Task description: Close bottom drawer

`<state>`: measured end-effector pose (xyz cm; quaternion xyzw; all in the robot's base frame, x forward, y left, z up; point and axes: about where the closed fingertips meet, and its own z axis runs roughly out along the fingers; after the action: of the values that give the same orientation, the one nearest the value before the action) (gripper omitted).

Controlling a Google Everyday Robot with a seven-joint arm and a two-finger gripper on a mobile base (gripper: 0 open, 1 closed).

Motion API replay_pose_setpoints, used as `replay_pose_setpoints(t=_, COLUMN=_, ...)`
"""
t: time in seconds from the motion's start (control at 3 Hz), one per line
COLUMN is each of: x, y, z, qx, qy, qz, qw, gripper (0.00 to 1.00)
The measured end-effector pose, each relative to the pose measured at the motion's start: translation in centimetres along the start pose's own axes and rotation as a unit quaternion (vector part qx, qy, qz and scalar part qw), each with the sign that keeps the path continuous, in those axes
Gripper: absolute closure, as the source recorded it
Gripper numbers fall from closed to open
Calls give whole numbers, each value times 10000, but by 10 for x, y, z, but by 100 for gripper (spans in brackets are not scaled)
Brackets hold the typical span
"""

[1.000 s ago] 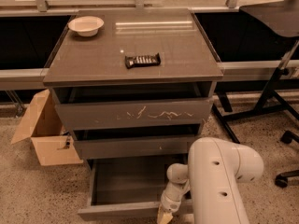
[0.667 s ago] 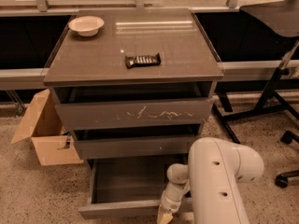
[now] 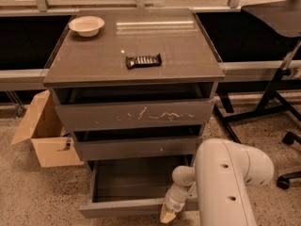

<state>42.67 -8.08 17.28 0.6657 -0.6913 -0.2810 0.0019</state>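
Status: task not complete.

- The bottom drawer (image 3: pixel 136 180) is seen pulled well out of the 3-drawer cabinet (image 3: pixel 207 74). Its wide, shallow box is exposed and nothing is visible inside.
- Its front panel stands clearly forward of the middle drawer (image 3: pixel 136 147) and of the scratched top drawer (image 3: pixel 136 114). Those 2 are near their closed positions, though a dark gap is noted above each.
- The gripper (image 3: pixel 168 213) is located at the lower edge of the view, at the right part of the bottom drawer's front panel, near its top edge. Contact with the panel cannot be confirmed, and whether the gripper is open or closed cannot be told.
- The lower right foreground is filled by the white arm (image 3: pixel 230 182), which hides the right end of the drawer.

Judged done: the approach, since the gripper is placed at the panel.
Judged left: essentially the whole inward push, until the panel sits flush under the middle drawer.

Not involved: a white bowl (image 3: pixel 86 25) and a wrapped snack bar (image 3: pixel 144 60) on the cabinet top, and an open cardboard box (image 3: pixel 44 131) on the floor to the left.
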Motion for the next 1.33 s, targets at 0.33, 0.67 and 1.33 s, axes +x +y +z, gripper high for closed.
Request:
replay_pose_setpoints(t=0.33, x=0, y=0, z=0, qx=0, qy=0, qz=0, qw=10000, gripper=53)
replay_pose_setpoints(t=0.67, x=0, y=0, z=0, qx=0, qy=0, qz=0, qw=10000, gripper=28)
replay_pose_setpoints(t=1.33, x=0, y=0, z=0, qx=-1, qy=0, qz=0, qw=10000, gripper=0)
